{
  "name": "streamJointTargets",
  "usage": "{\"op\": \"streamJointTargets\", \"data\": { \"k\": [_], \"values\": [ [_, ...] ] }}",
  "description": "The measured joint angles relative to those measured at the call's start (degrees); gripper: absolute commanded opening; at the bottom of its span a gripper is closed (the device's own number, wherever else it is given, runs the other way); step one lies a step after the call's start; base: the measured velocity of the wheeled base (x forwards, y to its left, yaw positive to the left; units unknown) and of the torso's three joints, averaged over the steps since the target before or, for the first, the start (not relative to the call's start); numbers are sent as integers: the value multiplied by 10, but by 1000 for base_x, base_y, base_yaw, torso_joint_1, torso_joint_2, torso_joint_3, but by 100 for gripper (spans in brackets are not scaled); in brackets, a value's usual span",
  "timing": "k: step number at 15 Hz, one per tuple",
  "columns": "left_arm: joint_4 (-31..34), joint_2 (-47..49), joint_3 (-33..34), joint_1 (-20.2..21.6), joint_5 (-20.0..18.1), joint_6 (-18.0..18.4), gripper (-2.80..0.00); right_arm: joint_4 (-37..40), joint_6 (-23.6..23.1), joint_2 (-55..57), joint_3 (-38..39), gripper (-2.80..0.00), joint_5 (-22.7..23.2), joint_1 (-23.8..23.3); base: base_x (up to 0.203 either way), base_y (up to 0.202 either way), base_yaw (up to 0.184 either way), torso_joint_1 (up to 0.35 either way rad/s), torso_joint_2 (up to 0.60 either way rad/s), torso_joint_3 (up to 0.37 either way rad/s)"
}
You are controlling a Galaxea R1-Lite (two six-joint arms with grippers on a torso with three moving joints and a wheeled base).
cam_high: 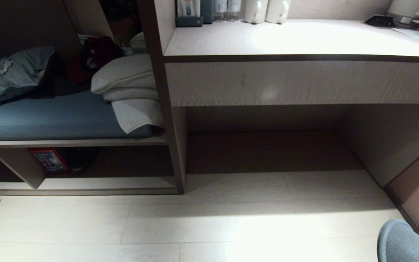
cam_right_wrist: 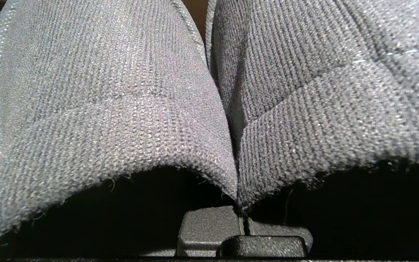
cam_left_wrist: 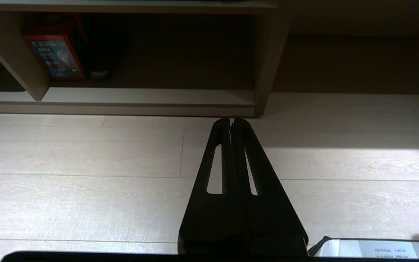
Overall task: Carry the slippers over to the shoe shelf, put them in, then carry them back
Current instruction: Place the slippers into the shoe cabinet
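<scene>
Blue-grey knitted slippers [cam_right_wrist: 115, 94] fill the right wrist view, side by side, toes pointing away. My right gripper [cam_right_wrist: 244, 218] is shut on their two touching inner edges. In the head view the slippers [cam_high: 400, 242] show only at the lower right corner, above the floor. The shoe shelf [cam_high: 111, 183], a low pale-wood cubby with a dark back and a slanted panel, lies at the lower left, under the bench. My left gripper [cam_left_wrist: 232, 120] is shut on nothing and hovers over the pale floor, pointing at the shoe shelf [cam_left_wrist: 147, 96].
Inside the shelf, by the slanted panel, stand a red box [cam_high: 49, 159] and a dark shoe [cam_high: 80, 158]. Above it a blue cushion [cam_high: 49, 116] carries pillows and folded towels [cam_high: 129, 83]. A desk [cam_high: 296, 40] with mugs spans the right, a dark recess [cam_high: 267, 149] below it.
</scene>
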Motion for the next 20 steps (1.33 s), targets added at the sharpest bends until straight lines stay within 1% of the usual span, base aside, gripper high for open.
{"op": "streamJointTargets", "data": {
  "k": [12, 20],
  "values": [
    [0, 0, 0, 0, 0, 0, -280, 0, 0, 0, 0, -280, 0, 0, 0, 0, 0, 2, 2, 196],
    [-1, 0, 0, 0, 0, -1, -280, 0, 0, 0, 0, -280, 0, 0, 0, 0, 0, 2, 1, 18]
  ]
}}
